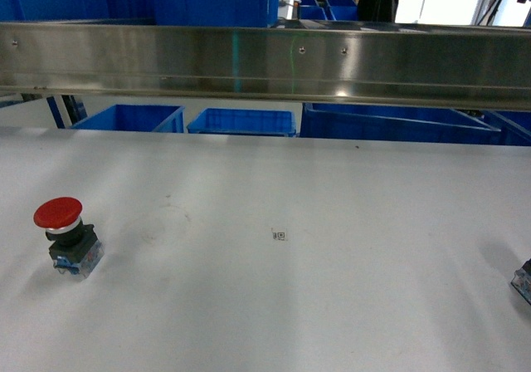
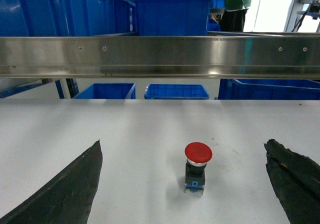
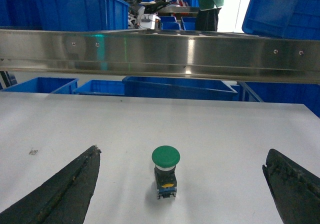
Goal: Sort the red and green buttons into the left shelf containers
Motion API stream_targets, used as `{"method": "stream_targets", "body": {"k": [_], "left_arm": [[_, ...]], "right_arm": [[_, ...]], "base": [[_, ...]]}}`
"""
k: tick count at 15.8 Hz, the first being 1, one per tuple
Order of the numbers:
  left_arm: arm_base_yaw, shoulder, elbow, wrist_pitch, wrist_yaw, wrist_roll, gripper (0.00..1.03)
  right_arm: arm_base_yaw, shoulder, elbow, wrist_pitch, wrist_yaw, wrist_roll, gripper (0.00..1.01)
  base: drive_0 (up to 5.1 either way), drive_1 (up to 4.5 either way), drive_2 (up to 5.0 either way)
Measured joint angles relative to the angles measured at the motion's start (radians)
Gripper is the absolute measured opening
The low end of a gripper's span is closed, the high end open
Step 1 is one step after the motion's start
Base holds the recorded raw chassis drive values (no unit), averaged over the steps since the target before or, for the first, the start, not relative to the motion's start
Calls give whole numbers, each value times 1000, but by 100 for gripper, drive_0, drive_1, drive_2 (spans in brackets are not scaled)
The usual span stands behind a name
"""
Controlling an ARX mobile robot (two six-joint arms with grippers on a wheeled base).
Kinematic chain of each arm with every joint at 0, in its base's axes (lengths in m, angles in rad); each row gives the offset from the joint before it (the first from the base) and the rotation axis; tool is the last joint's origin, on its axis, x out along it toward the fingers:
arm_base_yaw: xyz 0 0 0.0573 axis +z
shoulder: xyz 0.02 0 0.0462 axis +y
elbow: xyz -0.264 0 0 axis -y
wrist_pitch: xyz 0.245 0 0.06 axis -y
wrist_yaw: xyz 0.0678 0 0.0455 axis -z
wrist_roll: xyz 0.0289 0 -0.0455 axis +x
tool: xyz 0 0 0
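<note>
- Risk, by my judgement: both hands are lined up on upright buttons with smooth domed caps. If I close on the cap instead of the collar or base, the button could squirt out or topple.
- Second risk: a steel rail (image 1: 265, 61) runs across the view between the surface (image 1: 332, 289) and the blue crates (image 1: 137, 119) behind it. A lift that is too low could knock the load against it.
- Left hand (image 2: 184, 184): fingers spread wide, nothing held; the red button (image 2: 197, 166) stands between them, apart from both.
- Right hand (image 3: 180, 186): likewise spread and empty, the green button (image 3: 165, 171) centred between its fingers.
- Red button: round red mushroom cap, black collar, bluish clear base; it stands on the near left of the surface in the head view.
- Green button: green dome cap, dark body with a yellow mark low on the base. In the head view only a sliver shows at the right edge.
</note>
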Motion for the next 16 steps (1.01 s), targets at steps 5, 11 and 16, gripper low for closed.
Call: {"method": "stream_targets", "body": {"k": [5, 11, 16], "left_arm": [[0, 0, 0, 0, 0, 0, 98], [0, 0, 0, 0, 0, 0, 98], [0, 0, 0, 0, 0, 0, 98]], "right_arm": [[0, 0, 0, 0, 0, 0, 98], [0, 0, 0, 0, 0, 0, 98], [0, 0, 0, 0, 0, 0, 98]], "base": [[0, 0, 0], [0, 0, 0], [0, 0, 0]]}}
